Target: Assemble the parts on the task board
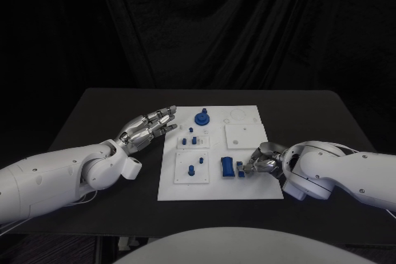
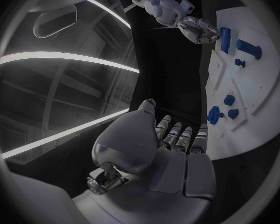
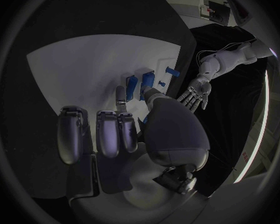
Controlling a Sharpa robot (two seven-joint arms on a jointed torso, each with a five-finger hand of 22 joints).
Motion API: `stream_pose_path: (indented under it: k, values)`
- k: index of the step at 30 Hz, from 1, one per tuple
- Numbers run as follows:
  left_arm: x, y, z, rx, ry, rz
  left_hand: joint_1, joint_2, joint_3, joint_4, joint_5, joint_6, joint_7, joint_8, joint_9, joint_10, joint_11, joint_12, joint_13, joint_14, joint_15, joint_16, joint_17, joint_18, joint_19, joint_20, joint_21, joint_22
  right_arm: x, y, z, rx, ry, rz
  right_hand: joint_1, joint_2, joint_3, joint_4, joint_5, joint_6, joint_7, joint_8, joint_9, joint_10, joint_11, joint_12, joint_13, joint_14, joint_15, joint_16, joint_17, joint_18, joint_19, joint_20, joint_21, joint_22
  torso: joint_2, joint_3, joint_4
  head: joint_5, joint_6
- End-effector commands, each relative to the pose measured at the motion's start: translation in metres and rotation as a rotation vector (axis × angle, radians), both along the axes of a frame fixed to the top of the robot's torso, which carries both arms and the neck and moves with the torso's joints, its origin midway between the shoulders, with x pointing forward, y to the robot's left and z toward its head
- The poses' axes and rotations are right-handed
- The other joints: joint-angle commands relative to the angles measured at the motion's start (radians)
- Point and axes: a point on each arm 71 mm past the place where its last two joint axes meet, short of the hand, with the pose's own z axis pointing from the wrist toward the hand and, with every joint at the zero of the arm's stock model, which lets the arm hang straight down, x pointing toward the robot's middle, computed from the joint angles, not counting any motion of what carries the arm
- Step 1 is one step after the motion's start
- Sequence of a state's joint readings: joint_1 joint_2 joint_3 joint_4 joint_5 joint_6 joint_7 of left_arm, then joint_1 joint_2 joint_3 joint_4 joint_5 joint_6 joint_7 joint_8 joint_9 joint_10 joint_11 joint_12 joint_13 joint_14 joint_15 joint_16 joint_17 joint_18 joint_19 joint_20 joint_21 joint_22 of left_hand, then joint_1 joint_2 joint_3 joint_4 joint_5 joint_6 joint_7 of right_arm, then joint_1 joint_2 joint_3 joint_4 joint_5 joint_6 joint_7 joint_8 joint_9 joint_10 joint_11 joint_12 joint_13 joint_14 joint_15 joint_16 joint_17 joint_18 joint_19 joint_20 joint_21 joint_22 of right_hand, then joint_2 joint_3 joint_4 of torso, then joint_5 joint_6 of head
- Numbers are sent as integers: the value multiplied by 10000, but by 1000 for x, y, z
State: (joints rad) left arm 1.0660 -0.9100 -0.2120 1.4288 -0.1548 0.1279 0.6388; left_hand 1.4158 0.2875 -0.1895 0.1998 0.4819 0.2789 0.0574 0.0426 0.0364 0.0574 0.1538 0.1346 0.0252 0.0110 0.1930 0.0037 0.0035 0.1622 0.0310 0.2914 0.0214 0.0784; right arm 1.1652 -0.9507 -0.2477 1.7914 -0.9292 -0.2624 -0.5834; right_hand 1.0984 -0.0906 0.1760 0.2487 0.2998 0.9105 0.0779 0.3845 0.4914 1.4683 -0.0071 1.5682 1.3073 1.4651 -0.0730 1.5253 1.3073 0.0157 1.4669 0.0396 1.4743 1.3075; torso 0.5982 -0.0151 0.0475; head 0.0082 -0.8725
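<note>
While the left hand (image 1: pixel 149 128) hovers open beside the white task board (image 1: pixel 260 189) mid-desk, the right hand (image 1: pixel 262 158) pinches a small blue part (image 1: pixel 241 173) just beside a larger blue block (image 1: pixel 226 166). Judged mid-assembly; seating that part next needs careful alignment.

Both arms wore smooth, glossy white shells with rounded, bulbous casings at the wrists. The left hand (image 1: pixel 149 128) and right hand (image 1: pixel 262 158) were silver metal, their segmented fingers showing darker joints and pale pads.
</note>
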Motion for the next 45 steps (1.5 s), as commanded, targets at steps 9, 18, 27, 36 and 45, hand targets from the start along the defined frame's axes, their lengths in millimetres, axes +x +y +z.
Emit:
stream_pose_path:
  k: [9,18,27,36,45]
  values:
    - [-1,0,0,-159,26,-81,117,-6,14,-69,42,2,106,56,7,-35,-12,8,5,22,17,14,13,78,71,0,47,-9,-2,-3,8,-15,-1240,513,356,25,-224,-184,-205,12,-111,383,234,1025,-5,26,2635,758,16,-46,970,122,549,10,-31,2265,4,-1,3,40,-2]
    - [-1,1,0,-134,27,-47,121,-6,27,-85,49,23,137,62,10,-37,-23,11,6,24,18,15,14,76,75,1,49,-5,-13,-9,11,-231,-1724,1059,643,-8,-700,86,-1120,-235,-260,1521,1017,1025,-139,26,2635,765,-93,-31,1012,119,554,-91,-24,2271,0,4,2,21,-2]
    - [-1,1,0,-133,40,-59,121,-7,28,-88,50,23,142,62,10,-36,-25,13,6,21,18,14,13,76,72,1,47,-11,-17,-11,4,-354,-1526,1251,780,-81,-977,400,-1971,-479,-388,2460,1708,1025,-247,26,2635,755,-187,-51,959,124,543,-182,-51,2263,1,-1,-3,58,-2]
    - [-1,2,0,-110,60,-45,122,-12,34,-101,54,36,162,66,12,-34,-31,19,8,28,18,17,15,74,78,1,50,-4,-17,-11,0,-399,-1455,1262,847,-96,-989,385,-2224,-495,-430,2699,1868,1025,-283,26,2635,743,-216,-75,898,141,511,-207,-117,2240,3,-5,10,66,-2]
    - [-1,1,0,-114,74,-71,123,-16,35,-106,56,52,172,70,14,-34,-33,21,8,23,17,15,13,74,75,0,48,-10,-15,-11,-3,-427,-1456,1278,972,7,-947,359,-2218,-464,-475,2915,2009,1025,-319,26,2635,741,-246,-81,887,142,509,-232,-122,2239,18,4,8,43,-2]
